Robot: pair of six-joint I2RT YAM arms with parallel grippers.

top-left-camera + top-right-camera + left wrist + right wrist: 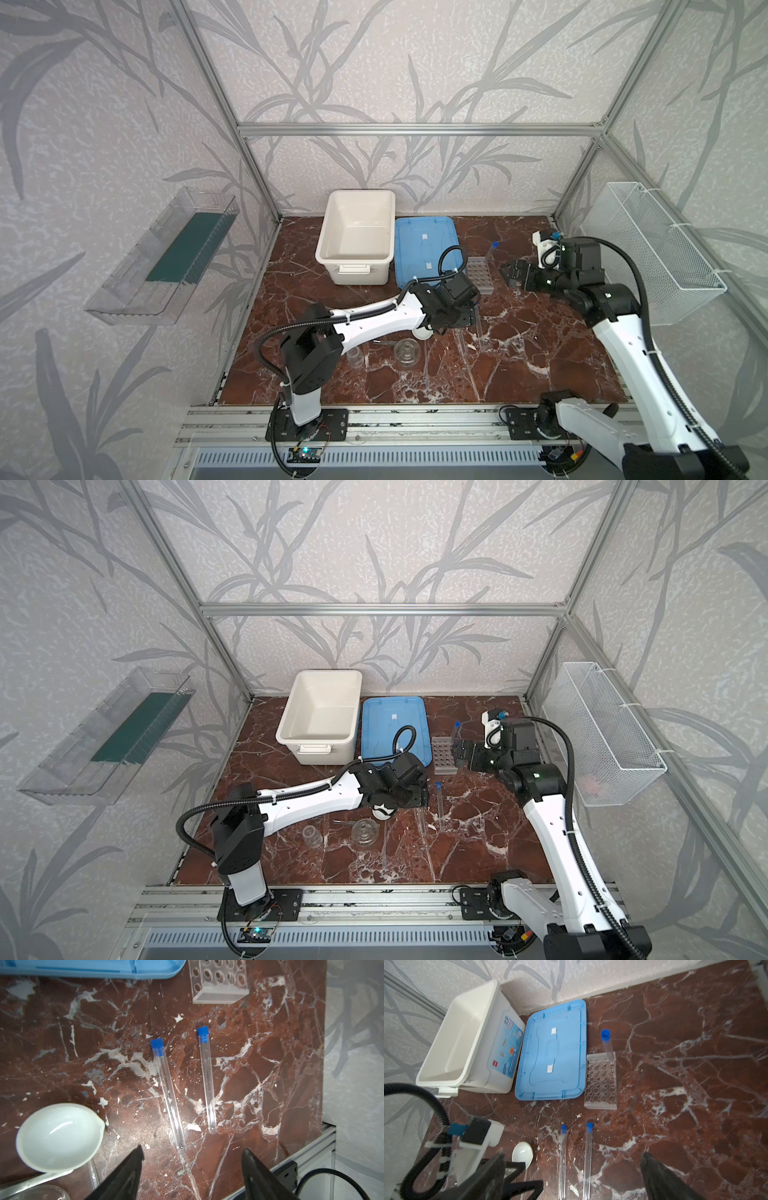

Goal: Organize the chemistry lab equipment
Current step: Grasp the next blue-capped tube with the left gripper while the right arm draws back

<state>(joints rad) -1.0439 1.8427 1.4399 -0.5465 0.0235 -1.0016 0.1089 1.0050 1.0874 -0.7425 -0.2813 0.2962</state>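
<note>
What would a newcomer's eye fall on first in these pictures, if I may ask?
The open white tub and its blue lid, lying flat beside it, dominate the back of the marble table. One blue-capped test tube stands in a far corner of the clear rack, right of the lid. Two more tubes lie side by side on the marble, by the left gripper, its fingers open.

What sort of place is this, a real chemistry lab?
Most likely a robot test booth, not a working lab: two robot arms, a wallpapered aluminium frame around a marble-look tabletop, and a few test tubes with a rack.
</note>
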